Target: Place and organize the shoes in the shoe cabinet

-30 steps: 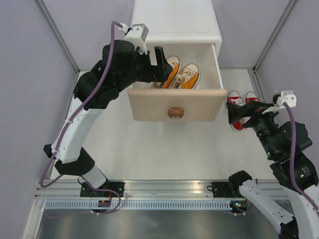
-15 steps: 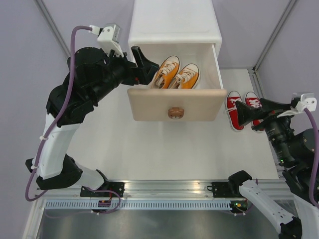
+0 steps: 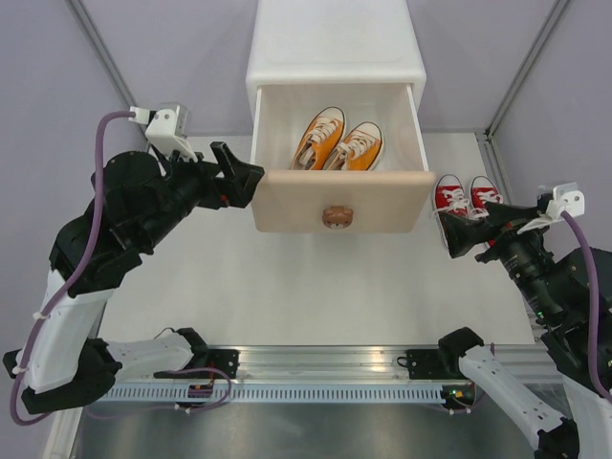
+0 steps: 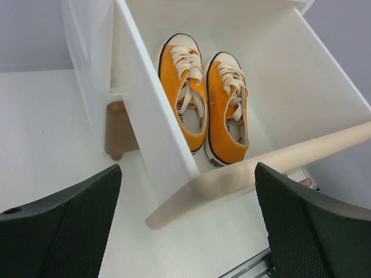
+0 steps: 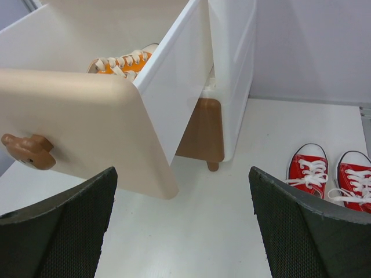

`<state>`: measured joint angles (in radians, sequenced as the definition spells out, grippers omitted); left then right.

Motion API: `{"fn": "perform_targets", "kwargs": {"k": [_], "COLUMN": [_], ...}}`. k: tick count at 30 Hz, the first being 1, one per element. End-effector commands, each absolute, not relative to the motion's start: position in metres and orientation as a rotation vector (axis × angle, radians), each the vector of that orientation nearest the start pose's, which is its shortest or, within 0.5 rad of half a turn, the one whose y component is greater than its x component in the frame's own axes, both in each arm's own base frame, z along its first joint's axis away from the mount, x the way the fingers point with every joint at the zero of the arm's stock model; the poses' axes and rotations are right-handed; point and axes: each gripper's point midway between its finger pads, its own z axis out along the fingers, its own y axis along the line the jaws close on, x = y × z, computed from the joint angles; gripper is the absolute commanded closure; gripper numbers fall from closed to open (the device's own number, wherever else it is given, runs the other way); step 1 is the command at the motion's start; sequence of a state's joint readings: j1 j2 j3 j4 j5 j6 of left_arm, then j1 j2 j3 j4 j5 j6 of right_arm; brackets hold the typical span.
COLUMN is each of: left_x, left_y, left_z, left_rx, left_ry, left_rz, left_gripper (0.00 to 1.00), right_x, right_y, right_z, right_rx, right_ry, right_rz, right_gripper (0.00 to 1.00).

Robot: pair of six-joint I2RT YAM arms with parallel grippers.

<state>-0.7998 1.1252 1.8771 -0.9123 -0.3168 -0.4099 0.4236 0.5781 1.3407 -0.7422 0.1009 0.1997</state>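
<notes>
The left gripper (image 3: 239, 168) has backed out of the drawer (image 3: 337, 199) to its left corner, fingers wide apart and empty. The orange shoes (image 3: 339, 142) sit side by side inside the drawer. The right gripper (image 3: 470, 224), also spread, hovers at the red shoes (image 3: 466, 195) right of the drawer.

In open beige drawer (image 3: 337, 196), orange sneakers (image 3: 356, 145); red sneakers (image 3: 451, 196) on table (image 3: 287, 277) beside cabinet (image 3: 335, 43).

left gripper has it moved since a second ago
Yes. In the top view the left gripper has backed out leftward and toward the near side. It now sits outside the upper drawer's left front corner, away from the orange shoes.
</notes>
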Motion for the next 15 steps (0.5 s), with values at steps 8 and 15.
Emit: {"fn": "perform_targets", "kwargs": {"k": [8, 15], "left_x": [0.197, 0.185], "left_y": [-0.140, -0.153], "left_z": [0.444, 0.423], "left_rx": [0.123, 0.253], "left_ry": [1.775, 1.811], "left_rz": [-0.566, -0.613], "left_gripper": [0.02, 0.03], "right_x": [0.165, 0.170], "right_y": [0.075, 0.092], "right_z": [0.409, 0.405], "right_rx": [-0.170, -0.213], "right_ry": [1.638, 1.658], "right_rz": [0.432, 0.503], "right_gripper": [0.02, 0.02]}}
